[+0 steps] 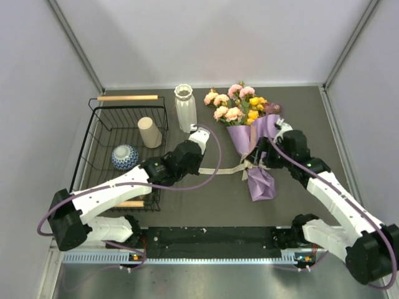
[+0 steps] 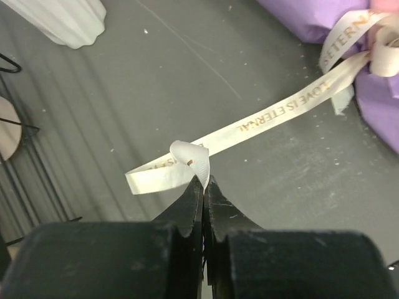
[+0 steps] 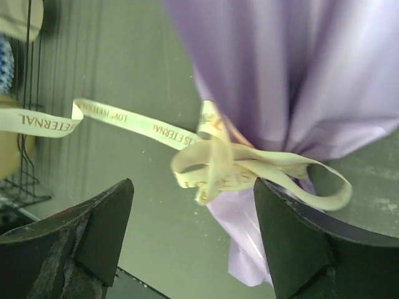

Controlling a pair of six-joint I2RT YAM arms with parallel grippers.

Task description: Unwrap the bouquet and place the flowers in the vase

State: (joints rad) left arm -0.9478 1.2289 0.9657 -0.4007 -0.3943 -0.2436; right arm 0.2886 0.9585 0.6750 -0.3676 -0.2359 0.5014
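From above, we see the bouquet [image 1: 249,134] lying on the dark counter [image 1: 299,112], right of centre. Its flowers [image 1: 235,106] point to the far side and its lilac wrap [image 1: 260,180] points toward the arms. The white ribbed vase [image 1: 185,107] stands upright just left of the blooms, apart from them. A black wire basket [image 1: 100,134] to the left holds a beige cup [image 1: 149,132] and a blue-patterned bowl [image 1: 124,157]. The left arm [image 1: 112,193] reaches to the loose end of the cream ribbon [image 1: 221,169], and the right arm [image 1: 336,193] reaches the tied waist of the wrap.

From the left wrist, we find the left jaws pinched shut on a looped end of the ribbon [image 2: 274,118]. The ribbon runs across the counter [image 2: 156,81] to the wrap [image 2: 312,18], and the foot of the vase [image 2: 62,22] shows at upper left.

From the right wrist, the right jaws stand wide, one on each side of the ribbon knot [image 3: 224,165] at the neck of the wrap [image 3: 280,75]. They hold nothing; we cannot tell if the right one brushes a loop.
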